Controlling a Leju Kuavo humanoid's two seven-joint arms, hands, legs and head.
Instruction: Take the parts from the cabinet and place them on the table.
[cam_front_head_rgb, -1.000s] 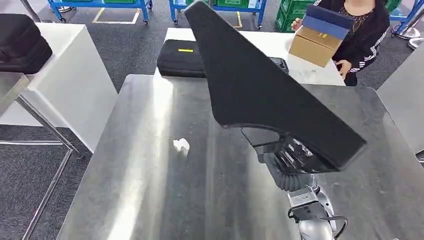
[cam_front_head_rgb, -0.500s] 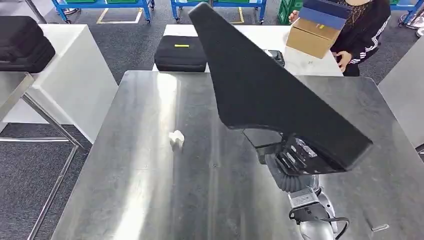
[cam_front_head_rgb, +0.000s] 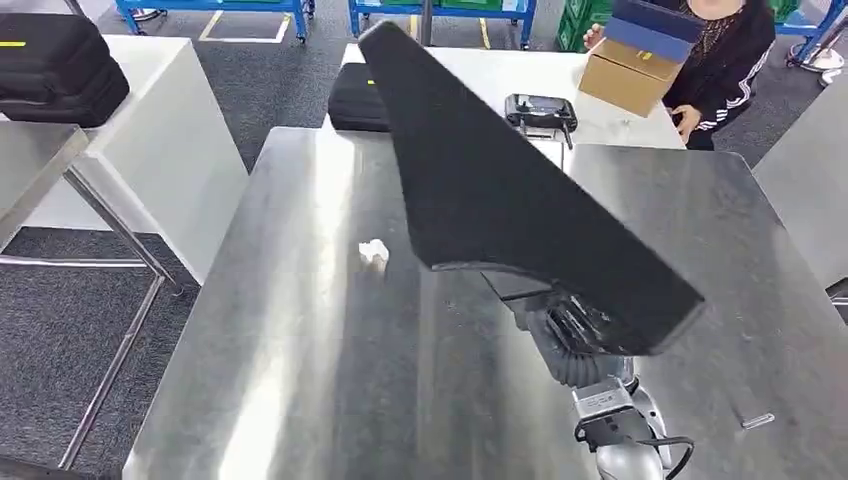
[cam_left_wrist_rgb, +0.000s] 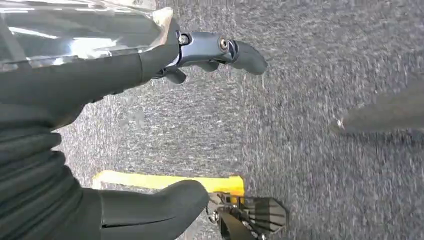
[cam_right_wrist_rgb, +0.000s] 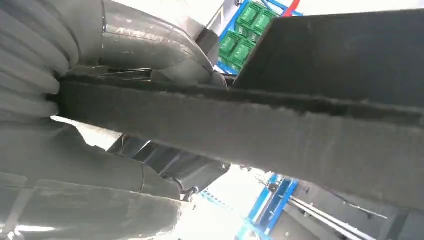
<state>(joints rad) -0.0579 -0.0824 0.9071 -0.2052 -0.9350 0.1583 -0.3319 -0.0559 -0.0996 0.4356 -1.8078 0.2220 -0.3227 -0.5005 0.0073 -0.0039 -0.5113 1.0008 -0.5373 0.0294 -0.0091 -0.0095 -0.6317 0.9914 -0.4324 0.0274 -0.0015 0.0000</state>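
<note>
The right hand was clamped on the wide end of a long black wedge-shaped foam part, holding it above the shiny steel bench; the part ran from the lower right of the frame up to the upper middle. A small white piece lay on the bench at middle left. In the left wrist view the left hand held nothing, its fingers apart, above grey carpet floor.
</note>
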